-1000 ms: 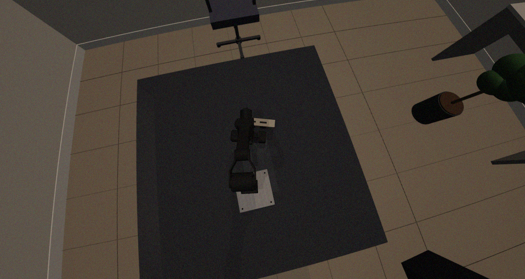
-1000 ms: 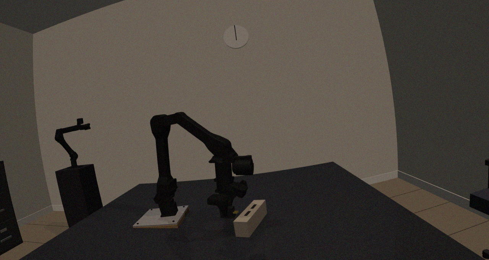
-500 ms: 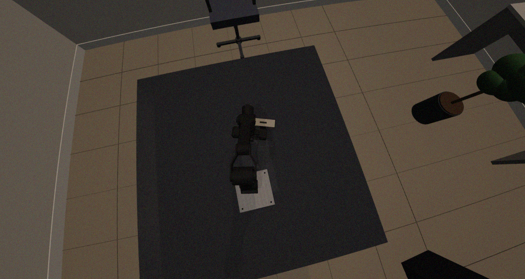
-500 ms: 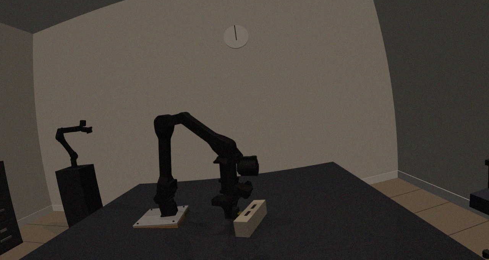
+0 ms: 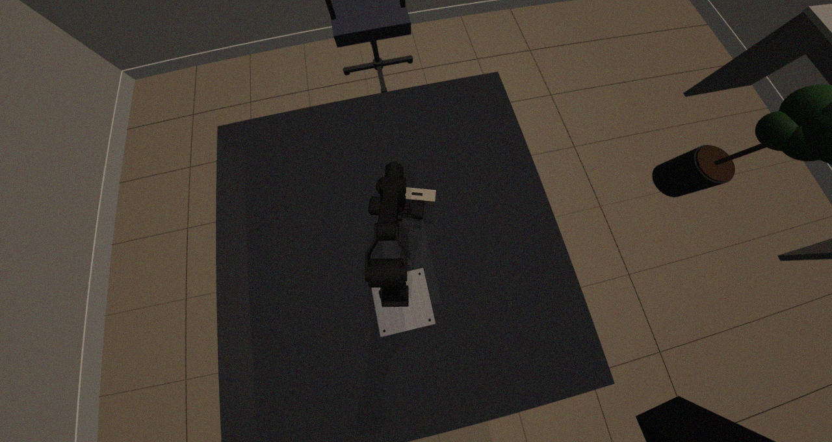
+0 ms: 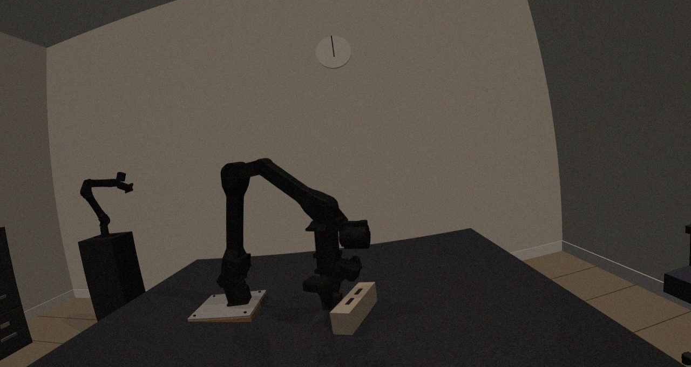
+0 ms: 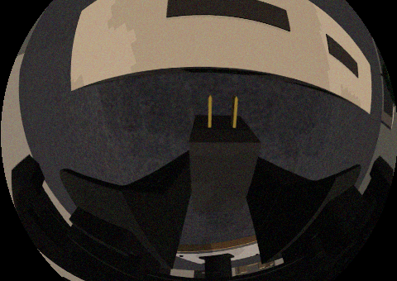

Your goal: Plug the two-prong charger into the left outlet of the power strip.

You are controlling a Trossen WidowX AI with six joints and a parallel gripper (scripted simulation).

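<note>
My gripper [image 6: 329,303] [image 7: 217,157] is shut on the dark charger [image 7: 224,161], holding it by its sides low beside the power strip. Two gold prongs [image 7: 210,112] [image 7: 235,113] point toward the strip. In the wrist view their full length shows, with dark surface between the tips and the strip's near edge. The cream power strip [image 5: 429,195] [image 6: 366,307] [image 7: 145,45] shows two dark slots on top. The left slot [image 7: 227,9] is roughly in line with the prongs, the right slot [image 7: 343,57] farther right. The strip's arm-facing side is hidden. The arm covers its left end in the top view.
The arm's base stands on a pale plate [image 5: 407,317] [image 6: 207,311] on the dark table top [image 5: 482,299] [image 6: 459,292]. An office chair [image 5: 372,8] and a potted plant [image 5: 692,169] stand off the table. Another small arm [image 6: 94,203] stands on a pedestal in the background.
</note>
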